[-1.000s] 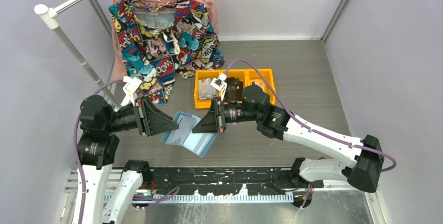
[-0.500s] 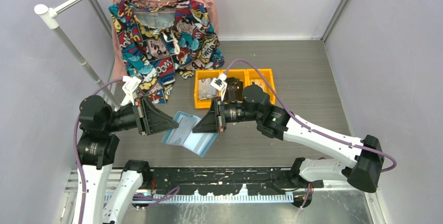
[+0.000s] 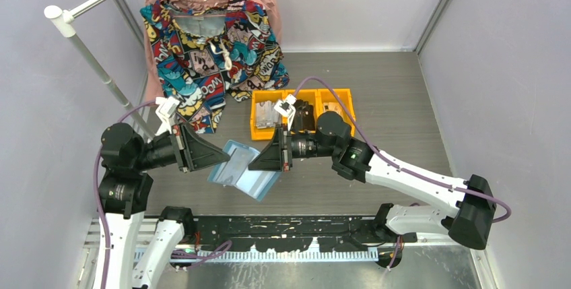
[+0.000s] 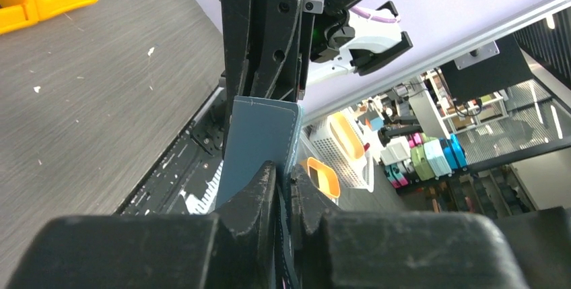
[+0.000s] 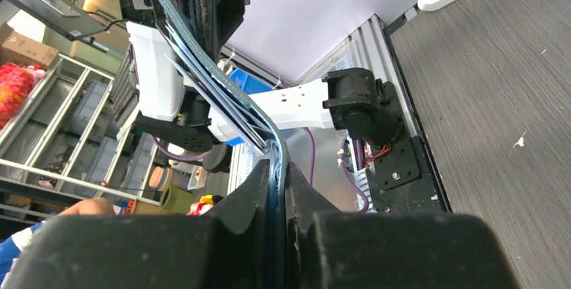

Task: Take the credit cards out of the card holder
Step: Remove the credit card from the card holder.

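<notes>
Hanging at the back left, comic-print trousers (image 3: 209,40). Lower down and reaching in from the left, the left gripper (image 3: 227,161) — pinched almost shut on the left flap of the holder (image 3: 250,181). In its wrist view, only that thin flap between the fingers (image 4: 259,195), the teal cover rising beyond them. Held in the air between both grippers, above the near part of the table (image 3: 390,114), opened out with a light-blue face upward. At the right flap, the right gripper (image 3: 250,166) — likewise closed down to a sliver, clamped on the edge of the layered blue leaves. Cards not to be told apart from the sleeves in any view. Behind the right gripper, on the table, orange bins (image 3: 301,93) side by side, apart from the holder.
</notes>
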